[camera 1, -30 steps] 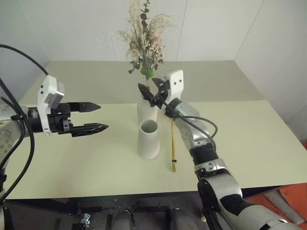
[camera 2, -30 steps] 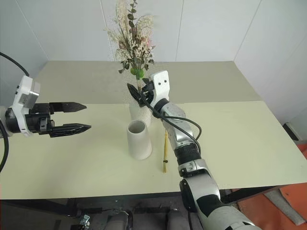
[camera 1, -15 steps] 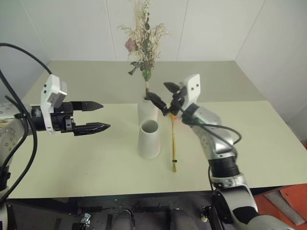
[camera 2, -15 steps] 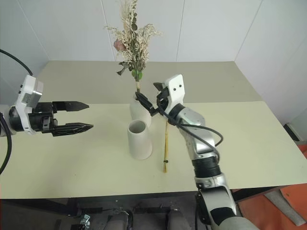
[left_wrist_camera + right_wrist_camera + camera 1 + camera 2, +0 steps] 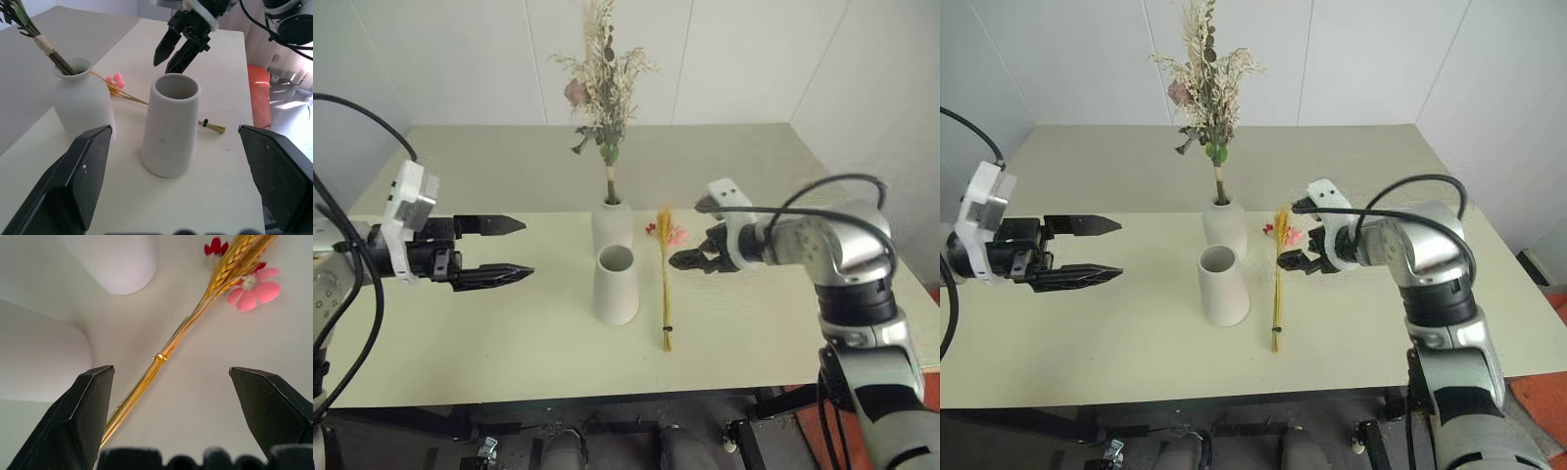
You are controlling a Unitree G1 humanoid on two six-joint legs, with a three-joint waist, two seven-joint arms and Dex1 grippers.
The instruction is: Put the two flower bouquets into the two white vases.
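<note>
So half the job looked done. Nearest on the table, the slim yellow-stalked bundle lay flat, untouched, just at 3 o'clock of the empty cone vase. The right gripper hovered beside its red-pink heads, fingers spread wide and holding nothing. Over at 9 o'clock of the vases, well apart, the left gripper hung level with its fingers wide and empty too. Farther back, clear of the cone, the bottle vase already held the bushy dried bouquet upright. What was left: picking up that slim bundle and dropping it into the cone.
</note>
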